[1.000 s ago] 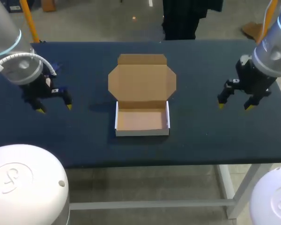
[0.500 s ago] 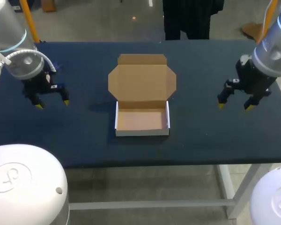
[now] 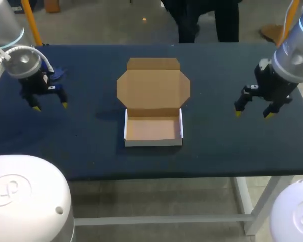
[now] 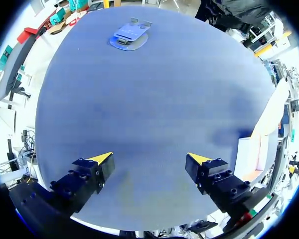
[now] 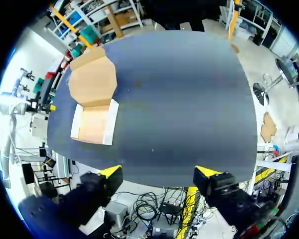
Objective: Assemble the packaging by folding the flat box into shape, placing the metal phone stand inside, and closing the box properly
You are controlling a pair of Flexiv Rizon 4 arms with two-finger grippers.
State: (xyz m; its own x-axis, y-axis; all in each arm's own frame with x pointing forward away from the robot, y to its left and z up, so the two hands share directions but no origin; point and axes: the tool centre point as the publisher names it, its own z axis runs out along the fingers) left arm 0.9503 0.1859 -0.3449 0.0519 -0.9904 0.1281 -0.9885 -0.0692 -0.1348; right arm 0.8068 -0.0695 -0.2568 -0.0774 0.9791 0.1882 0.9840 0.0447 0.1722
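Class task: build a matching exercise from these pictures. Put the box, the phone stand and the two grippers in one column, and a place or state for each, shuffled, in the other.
Column one:
1. box
2. phone stand
3. left gripper
4. right gripper

Column two:
A. open, at the right side of the table
B. lid laid back, tray empty
C. lying on the table, ahead of the left gripper
D. open, at the table's left side

Pairs: 1-B, 2-C, 3-D, 4-A.
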